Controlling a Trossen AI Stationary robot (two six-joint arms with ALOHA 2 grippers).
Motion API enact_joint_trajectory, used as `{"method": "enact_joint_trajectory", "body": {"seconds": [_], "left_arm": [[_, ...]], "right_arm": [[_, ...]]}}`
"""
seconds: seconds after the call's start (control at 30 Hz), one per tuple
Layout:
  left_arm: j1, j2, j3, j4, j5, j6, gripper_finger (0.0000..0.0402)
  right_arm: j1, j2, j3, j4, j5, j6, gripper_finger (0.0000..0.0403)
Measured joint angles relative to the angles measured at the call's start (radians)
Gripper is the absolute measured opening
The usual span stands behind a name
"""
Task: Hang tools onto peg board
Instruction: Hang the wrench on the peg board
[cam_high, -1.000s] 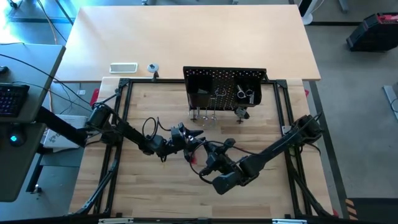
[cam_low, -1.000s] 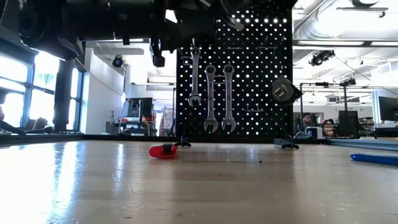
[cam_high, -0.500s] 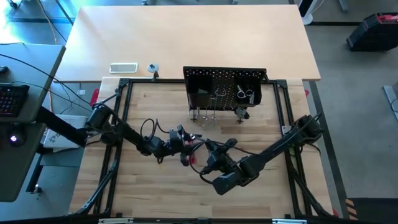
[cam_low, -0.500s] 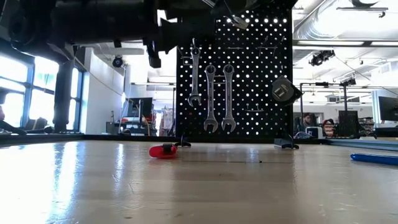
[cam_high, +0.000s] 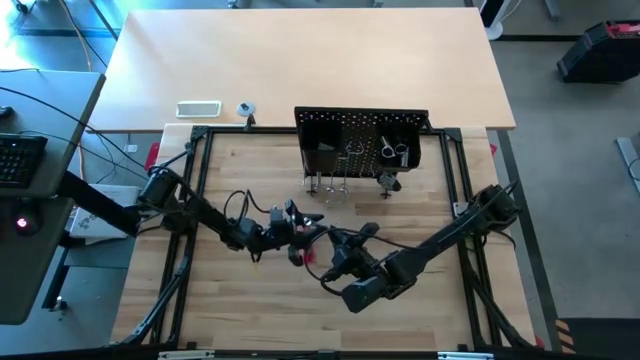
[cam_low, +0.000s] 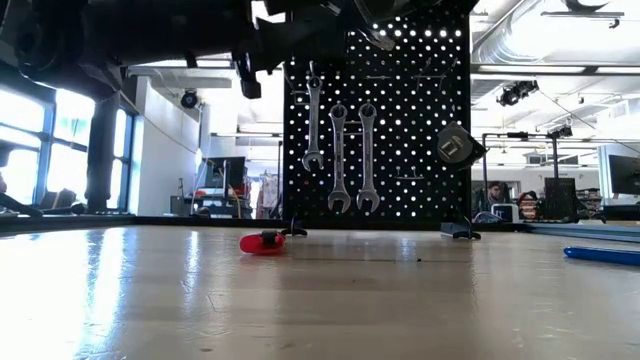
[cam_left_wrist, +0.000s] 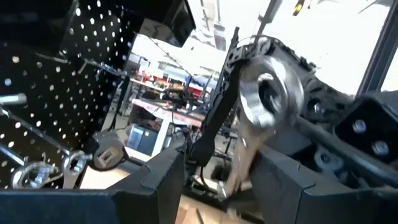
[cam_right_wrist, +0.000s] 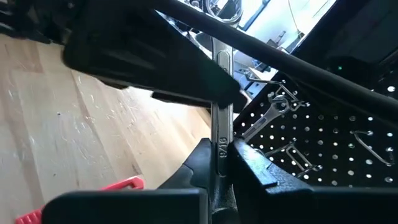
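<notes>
Wrenches are being handled above mid-table in the high view, where the left gripper and the right gripper are being brought almost nose to nose, well short of the peg board standing at the far edge of the work area. A collision between the two arms is being risked by that closeness.

Three hanging wrenches are being shown in the low view on the peg board, with a red-handled tool lying on the table in front of it. That tool is being left beneath the arms, and it could be knocked aside if either arm were lowered.

Between the left gripper's parted fingers in the left wrist view, the ring end of a silver wrench is being framed; whether the fingers are touching it cannot be told, so a hand-over could be fumbled.

The wrench's shank is being clamped between the right gripper's closed fingers in the right wrist view. A narrow hold on a slim, smooth shank is being relied on, and the wrench could be twisted or dropped if pulled.
</notes>
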Motion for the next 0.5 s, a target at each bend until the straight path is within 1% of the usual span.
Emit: {"method": "enact_joint_trajectory", "body": {"seconds": [0.33, 0.4, 0.5], "left_arm": [[0.022, -0.001, 0.064, -0.097, 0.004, -0.019, 0.0158], [0.022, -0.001, 0.066, -0.103, 0.003, -0.019, 0.0151], [0.022, -0.001, 0.066, -0.111, 0.007, -0.019, 0.0126]], "right_arm": [[-0.005, 0.0, 0.0, 0.012, -0.007, -0.001, 0.0025], [-0.005, 0.0, 0.0, 0.013, -0.006, -0.004, 0.0025], [-0.005, 0.0, 0.0, 0.014, -0.005, -0.004, 0.0025]]}}
